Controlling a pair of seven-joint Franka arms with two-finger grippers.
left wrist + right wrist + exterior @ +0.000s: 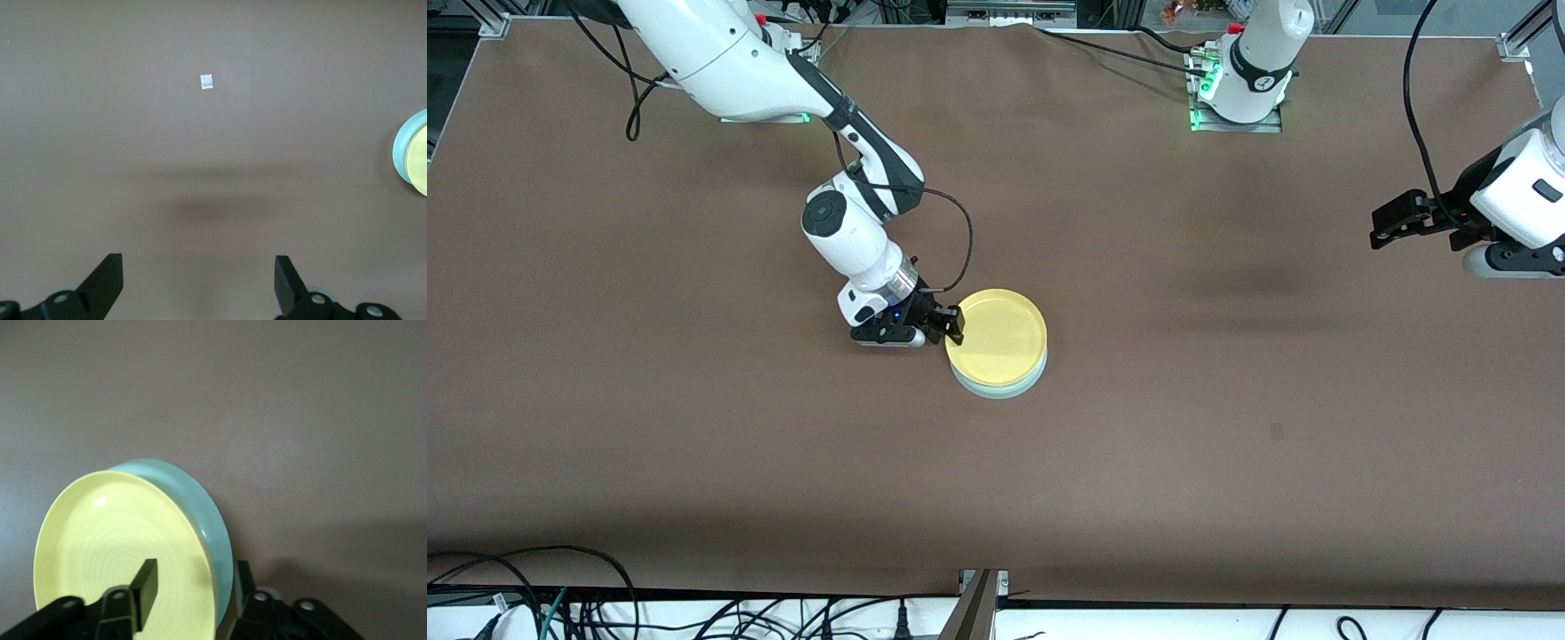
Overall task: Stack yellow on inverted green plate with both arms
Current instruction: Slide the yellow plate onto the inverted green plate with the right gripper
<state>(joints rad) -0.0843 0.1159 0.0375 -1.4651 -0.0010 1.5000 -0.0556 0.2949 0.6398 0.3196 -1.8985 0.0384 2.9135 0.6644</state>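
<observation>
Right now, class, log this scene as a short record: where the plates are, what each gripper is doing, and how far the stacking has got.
yellow plate: on top of the green plate
green plate: on the table, only its rim showing under the yellow one
right gripper: at the stack's edge, fingers astride both plates' rims
left gripper: open, waiting above the left arm's end of the table
stage: plates stacked, right gripper not withdrawn

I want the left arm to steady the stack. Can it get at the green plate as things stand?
Probably yes: the left gripper hangs open over bare table, nothing between it and the green plate. The yellow covers its top, right gripper alongside.
</observation>
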